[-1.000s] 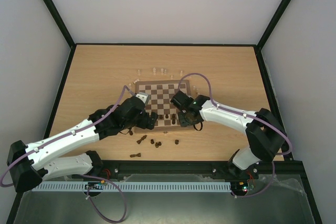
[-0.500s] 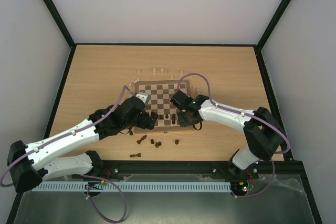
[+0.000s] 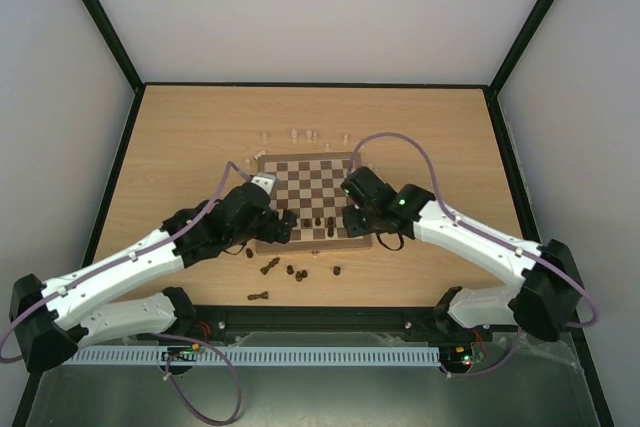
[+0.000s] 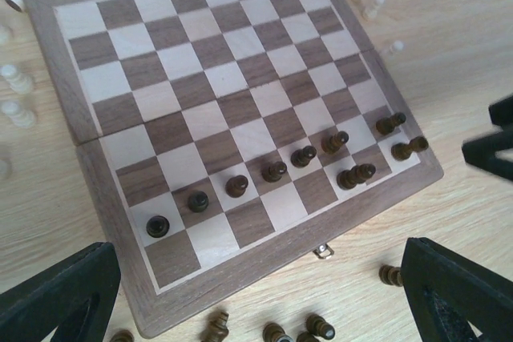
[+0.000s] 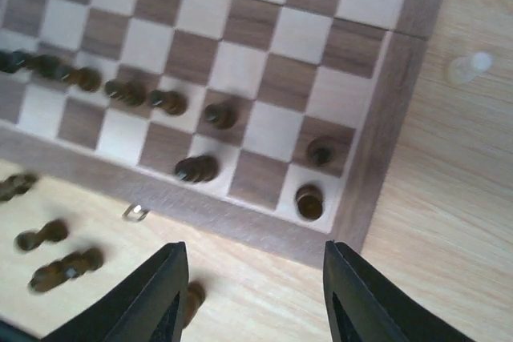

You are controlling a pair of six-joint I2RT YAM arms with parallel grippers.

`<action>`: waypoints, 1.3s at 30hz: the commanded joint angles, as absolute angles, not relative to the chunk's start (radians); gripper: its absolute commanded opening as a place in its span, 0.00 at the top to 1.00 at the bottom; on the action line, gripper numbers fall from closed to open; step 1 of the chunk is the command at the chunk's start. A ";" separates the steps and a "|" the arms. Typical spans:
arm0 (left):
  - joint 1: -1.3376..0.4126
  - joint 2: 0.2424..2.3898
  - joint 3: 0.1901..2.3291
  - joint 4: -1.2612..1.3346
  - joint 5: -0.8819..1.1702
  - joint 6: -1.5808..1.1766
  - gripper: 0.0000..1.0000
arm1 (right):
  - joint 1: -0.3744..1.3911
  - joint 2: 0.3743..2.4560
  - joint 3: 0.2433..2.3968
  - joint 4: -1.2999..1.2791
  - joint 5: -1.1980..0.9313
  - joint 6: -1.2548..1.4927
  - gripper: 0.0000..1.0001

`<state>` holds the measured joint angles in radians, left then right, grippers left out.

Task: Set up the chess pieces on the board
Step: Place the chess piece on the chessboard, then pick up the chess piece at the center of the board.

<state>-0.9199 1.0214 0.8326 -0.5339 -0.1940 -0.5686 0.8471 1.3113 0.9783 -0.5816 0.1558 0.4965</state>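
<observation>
Light wood tabletop (image 3: 200,137), closed in by pale walls (image 3: 300,7) and a black frame (image 3: 101,17). Flat at the middle of the overhead view, the board (image 3: 312,175), checks dark brown and cream, border mid-brown.

On its lowest two rows, dark chess pieces (image 4: 274,171). In the left wrist view, seven upright in a slanting line from lower left up to right of centre, and two more one row nearer the bottom-right corner. Further dark ones loose on the bare wood just below the board's bottom edge in the overhead view, at least two lying on their sides. Pale chess pieces (image 3: 293,133) off the squares altogether, strung along the wood just above the board's top edge, a couple beside its upper right corner.

Left tool (image 3: 283,227) at the board's lower left corner in the overhead view, spread wide, nothing between the black fingers (image 4: 64,294) showing at the two bottom corners of the left wrist view.

Right tool (image 3: 352,219) at the board's lower right corner, parted to a middling gap, gripping nothing. In the right wrist view, both fingers (image 5: 156,294) at the bottom edge, over bare wood just outside the border, with a dark piece standing on the corner square above them.
</observation>
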 commanded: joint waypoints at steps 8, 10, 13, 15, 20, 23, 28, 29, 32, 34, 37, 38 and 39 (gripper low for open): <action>-0.894 0.817 0.850 -0.576 -0.259 -0.631 0.01 | 1.021 1.301 0.886 -0.597 0.041 0.451 0.51; -0.893 0.800 0.850 -0.587 -0.259 -0.638 0.01 | 1.039 1.325 0.889 -0.599 0.040 0.447 0.52; -0.894 0.789 0.848 -0.597 -0.259 -0.649 0.01 | 1.071 1.354 0.892 -0.591 0.033 0.440 0.54; -0.894 0.786 0.845 -0.600 -0.256 -0.657 0.01 | 1.088 1.378 0.892 -0.590 0.032 0.437 0.54; -0.893 0.778 0.838 -0.600 -0.250 -0.662 0.01 | 1.119 1.431 0.896 -0.594 0.040 0.436 0.54; -0.894 0.780 0.839 -0.602 -0.250 -0.662 0.01 | 1.121 1.453 0.897 -0.592 0.050 0.438 0.54; -0.894 0.781 0.841 -0.603 -0.250 -0.661 0.01 | 1.120 1.484 0.900 -0.579 0.058 0.437 0.56; -0.894 0.781 0.841 -0.603 -0.250 -0.661 0.01 | 1.120 1.493 0.900 -0.575 0.060 0.437 0.57; -0.893 0.781 0.841 -0.604 -0.252 -0.660 0.01 | 1.120 1.512 0.901 -0.564 0.062 0.437 0.60; -0.893 0.781 0.839 -0.605 -0.252 -0.658 0.01 | 1.120 1.524 0.904 -0.561 0.065 0.437 0.62; -0.894 0.781 0.839 -0.606 -0.253 -0.657 0.01 | 1.120 1.539 0.908 -0.556 0.064 0.436 0.65; -0.894 0.779 0.840 -0.607 -0.253 -0.657 0.01 | 1.120 1.543 0.908 -0.557 0.065 0.436 0.66; -0.894 0.779 0.839 -0.608 -0.253 -0.656 0.01 | 1.120 1.546 0.907 -0.557 0.067 0.437 0.69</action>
